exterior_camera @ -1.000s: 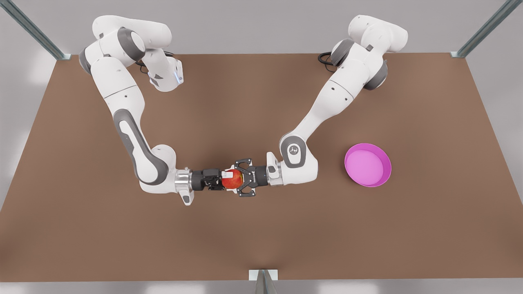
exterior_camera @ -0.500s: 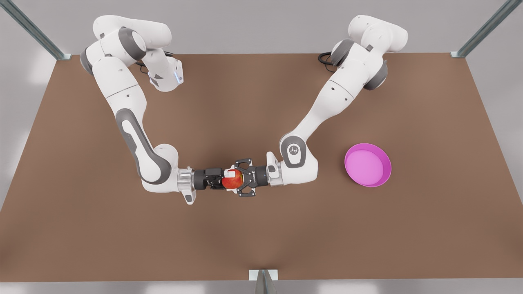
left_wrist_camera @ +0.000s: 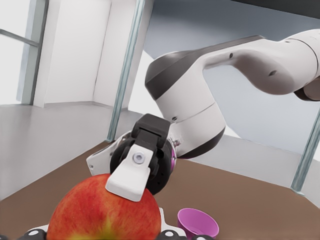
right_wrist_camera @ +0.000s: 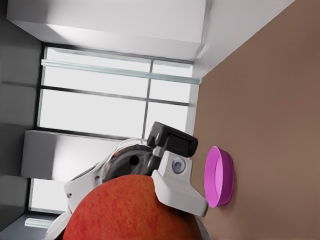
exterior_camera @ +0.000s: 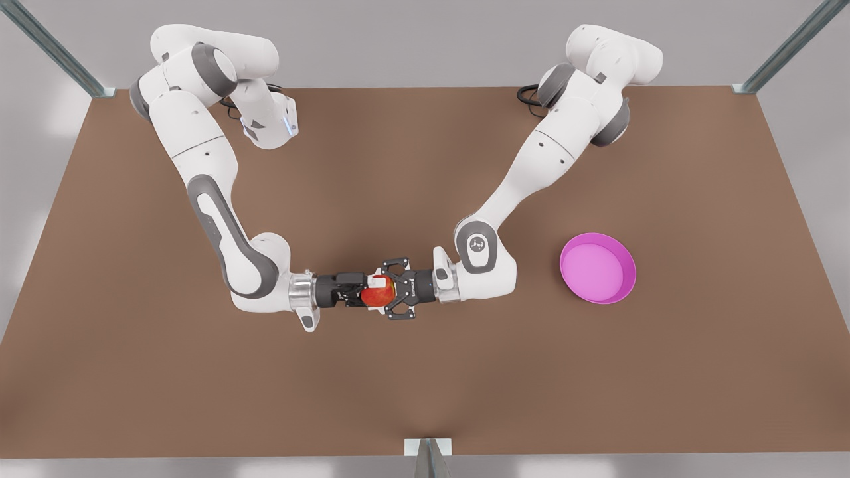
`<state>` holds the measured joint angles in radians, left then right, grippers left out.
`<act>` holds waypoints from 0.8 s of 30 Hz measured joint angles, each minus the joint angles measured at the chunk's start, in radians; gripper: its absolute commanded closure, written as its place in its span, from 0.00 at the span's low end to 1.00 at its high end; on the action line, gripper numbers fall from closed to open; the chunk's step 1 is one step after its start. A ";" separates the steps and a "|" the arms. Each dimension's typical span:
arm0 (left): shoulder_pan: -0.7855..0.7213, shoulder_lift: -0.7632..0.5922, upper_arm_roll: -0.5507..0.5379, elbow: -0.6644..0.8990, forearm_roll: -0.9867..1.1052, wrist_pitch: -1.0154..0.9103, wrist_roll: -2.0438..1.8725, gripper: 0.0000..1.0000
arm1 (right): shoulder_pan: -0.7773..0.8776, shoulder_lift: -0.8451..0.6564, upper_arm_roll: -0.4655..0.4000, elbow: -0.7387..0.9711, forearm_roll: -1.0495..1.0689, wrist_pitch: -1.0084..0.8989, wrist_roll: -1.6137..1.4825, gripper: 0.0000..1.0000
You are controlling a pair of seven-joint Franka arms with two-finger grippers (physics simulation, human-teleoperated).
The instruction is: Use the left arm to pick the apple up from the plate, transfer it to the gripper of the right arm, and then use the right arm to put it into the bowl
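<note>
- Red apple (exterior_camera: 376,296) is off the table (exterior_camera: 425,398) and in mid-air, caught between the left gripper's (exterior_camera: 362,296) fingers. That gripper is closed on it and points toward the front view's left.
- I see the right gripper (exterior_camera: 386,296) meeting the apple head-on from the other side. In the left wrist view it is touching the fruit's skin. Whether it has really clamped, I cannot tell.
- From where I sit, the pick-up is done. The apple has been carried to the meeting point and both grippers are in contact with it.
- I judge the step in hand to be the transfer itself, so the job is perhaps halfway.
- What is left, as I read it:
  - the right gripper has to hold firmly;
  - the left fingers have to let go and back away;
  - the right arm has to carry the apple over and drop it in.
- Pink bowl (exterior_camera: 627,279) sits well apart from the left fingers, beyond the left arm's wrist on the front view's right. It has nothing in it.
- My worry is the timing, because the apple could fall to the table if the left fingers release before the other grip is sure.
</note>
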<state>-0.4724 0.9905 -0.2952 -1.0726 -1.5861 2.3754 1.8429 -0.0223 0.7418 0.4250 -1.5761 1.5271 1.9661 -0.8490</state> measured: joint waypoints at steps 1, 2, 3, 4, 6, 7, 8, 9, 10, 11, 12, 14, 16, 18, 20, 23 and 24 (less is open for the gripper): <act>0.000 0.000 0.000 0.000 0.001 -0.001 0.000 0.10 | 0.000 -0.001 0.000 0.000 0.000 0.000 0.000 0.25; -0.003 -0.001 0.000 0.000 0.001 0.000 0.000 0.07 | -0.001 0.000 0.000 0.001 0.000 0.000 0.000 0.25; -0.004 -0.001 0.000 0.000 0.002 0.001 0.000 0.01 | -0.001 0.000 0.001 0.001 0.000 0.000 -0.001 0.26; -0.005 -0.001 -0.001 0.000 0.002 0.001 -0.001 0.01 | -0.001 0.000 0.001 0.001 0.000 0.000 -0.001 0.27; -0.006 -0.001 -0.002 0.000 0.003 0.003 -0.001 0.01 | 0.000 -0.001 0.001 0.002 0.000 0.000 -0.001 0.27; -0.006 -0.001 -0.002 0.000 0.003 0.003 -0.001 0.01 | 0.001 -0.001 0.001 0.002 0.001 0.000 -0.001 0.27; -0.006 -0.001 -0.002 0.000 0.003 0.004 -0.001 0.01 | 0.001 -0.001 0.001 0.002 0.001 0.000 -0.002 0.27; -0.006 -0.001 -0.002 0.000 0.003 0.004 -0.002 0.01 | 0.002 0.000 0.001 0.002 0.001 0.000 -0.002 0.27; -0.005 -0.002 -0.002 -0.001 0.004 0.004 -0.002 0.01 | 0.002 0.000 0.001 0.003 0.001 0.001 -0.002 0.27; -0.004 -0.003 -0.002 -0.003 0.004 0.004 -0.002 0.01 | 0.002 0.000 0.001 0.003 0.001 0.001 -0.002 0.27; -0.003 -0.005 -0.002 -0.006 0.004 0.005 -0.003 0.01 | 0.002 0.000 0.001 0.003 0.001 0.001 -0.002 0.27; -0.001 -0.008 -0.001 -0.012 0.005 0.005 -0.004 0.01 | 0.002 -0.001 0.001 0.003 0.000 0.001 -0.002 0.27; 0.004 -0.012 -0.001 -0.026 0.006 0.005 -0.004 0.01 | 0.002 -0.001 0.001 0.003 0.000 0.002 -0.003 0.27; 0.013 -0.025 -0.002 -0.051 0.008 0.005 -0.005 0.01 | 0.003 -0.001 0.001 0.003 0.000 0.001 -0.003 0.27; 0.027 -0.037 -0.010 -0.084 0.008 0.005 -0.003 0.01 | 0.002 -0.002 0.001 0.003 0.000 0.001 -0.003 0.27; 0.148 -0.110 -0.093 -0.255 0.012 0.003 0.014 0.01 | -0.010 -0.011 0.017 0.002 -0.001 -0.001 -0.002 0.27; 0.200 -0.160 -0.119 -0.343 0.014 0.000 0.022 0.01 | -0.021 -0.014 0.031 0.001 -0.002 -0.002 -0.002 0.27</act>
<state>-0.2723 0.8310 -0.4146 -1.4159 -1.5725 2.3750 1.8651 -0.0437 0.7273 0.4565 -1.5754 1.5256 1.9636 -0.8508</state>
